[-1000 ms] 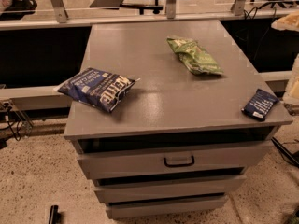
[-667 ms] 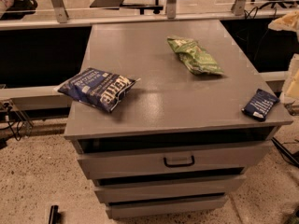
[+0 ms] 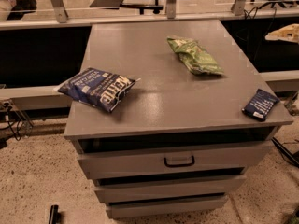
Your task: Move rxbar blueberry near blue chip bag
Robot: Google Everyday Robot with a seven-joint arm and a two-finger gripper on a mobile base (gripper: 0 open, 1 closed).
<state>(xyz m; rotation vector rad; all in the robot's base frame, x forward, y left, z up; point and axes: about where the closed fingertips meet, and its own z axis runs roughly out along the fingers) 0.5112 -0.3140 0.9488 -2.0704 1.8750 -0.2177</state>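
Note:
The rxbar blueberry [image 3: 260, 104] is a small flat navy wrapper lying at the front right corner of the grey cabinet top [image 3: 154, 73]. The blue chip bag [image 3: 98, 88] is a puffy dark blue bag with white lettering. It lies at the front left of the top, overhanging the left edge a little. The two are far apart, across the width of the top. My gripper is in view at the upper right edge.
A green chip bag [image 3: 195, 56] lies at the back right of the top. The cabinet has drawers below, the top one with a dark handle [image 3: 179, 161]. A railing and office chairs stand behind. A small black object [image 3: 53, 213] shows on the floor at bottom left.
The bar and both bags have not moved. My gripper at the right edge is no longer beside the bar.

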